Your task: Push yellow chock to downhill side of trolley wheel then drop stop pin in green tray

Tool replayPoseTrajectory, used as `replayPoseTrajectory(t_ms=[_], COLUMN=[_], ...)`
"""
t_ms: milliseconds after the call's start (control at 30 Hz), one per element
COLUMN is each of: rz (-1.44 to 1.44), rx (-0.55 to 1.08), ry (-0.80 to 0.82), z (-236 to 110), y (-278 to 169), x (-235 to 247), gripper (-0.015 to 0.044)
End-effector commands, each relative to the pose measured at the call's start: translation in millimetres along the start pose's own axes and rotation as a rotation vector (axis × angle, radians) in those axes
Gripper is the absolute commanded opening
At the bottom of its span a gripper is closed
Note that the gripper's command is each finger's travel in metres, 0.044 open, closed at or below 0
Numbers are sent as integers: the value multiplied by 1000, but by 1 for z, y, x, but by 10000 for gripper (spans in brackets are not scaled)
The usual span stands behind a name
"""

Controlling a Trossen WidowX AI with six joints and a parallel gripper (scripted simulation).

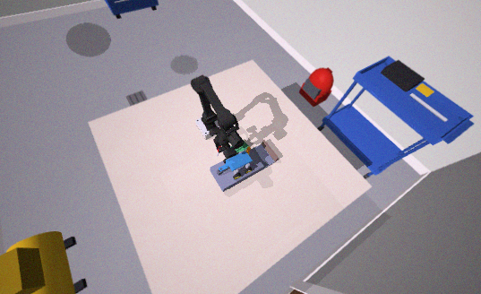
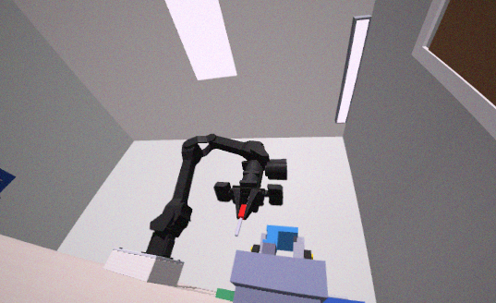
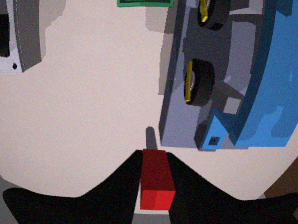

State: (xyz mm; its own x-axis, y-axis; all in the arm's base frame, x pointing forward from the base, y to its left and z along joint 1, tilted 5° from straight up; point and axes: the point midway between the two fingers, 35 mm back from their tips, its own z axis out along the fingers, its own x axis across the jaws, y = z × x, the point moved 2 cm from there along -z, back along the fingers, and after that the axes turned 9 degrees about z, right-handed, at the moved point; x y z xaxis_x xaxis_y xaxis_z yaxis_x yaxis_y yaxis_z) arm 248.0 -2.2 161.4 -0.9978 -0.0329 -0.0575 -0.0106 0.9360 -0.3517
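Note:
My gripper [image 2: 241, 216] [image 3: 152, 156] is shut on the red head of the stop pin [image 1: 219, 150] [image 2: 242, 211] [image 3: 157, 175]. The pin's pale shaft hangs down in free air, beside the ramp's uphill end and above it. The blue trolley [image 1: 239, 161] [image 2: 282, 229] [image 3: 275, 90] stands on the grey ramp [image 1: 224, 181] [image 2: 279, 273] [image 3: 171, 122]. Its end tab with a square hole [image 3: 214, 140] is empty. The chock's orange handle [image 1: 248, 150] shows beyond the arm; its contact with a wheel cannot be made out. The green tray [image 2: 224, 294] [image 3: 145, 4] lies beside the ramp.
The arm's pale base [image 1: 202, 127] [image 2: 128, 266] [image 3: 27, 45] stands on the same side of the ramp as the tray. A brownish end board [image 1: 272, 151] stands at the ramp's far end. A blue cart [image 1: 347, 134] and a red helmet-like object [image 1: 321, 82] are farther off.

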Motion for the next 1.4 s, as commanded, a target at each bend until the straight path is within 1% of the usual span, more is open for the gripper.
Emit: replayPoseTrajectory(t_ms=[0,1200,1367], rz=[2,2,2], rx=[3,-9,-10], ry=[7,10,10], z=[-1,-16,-17], y=[16,151,157], x=[3,30,31], gripper=[0,0,0])
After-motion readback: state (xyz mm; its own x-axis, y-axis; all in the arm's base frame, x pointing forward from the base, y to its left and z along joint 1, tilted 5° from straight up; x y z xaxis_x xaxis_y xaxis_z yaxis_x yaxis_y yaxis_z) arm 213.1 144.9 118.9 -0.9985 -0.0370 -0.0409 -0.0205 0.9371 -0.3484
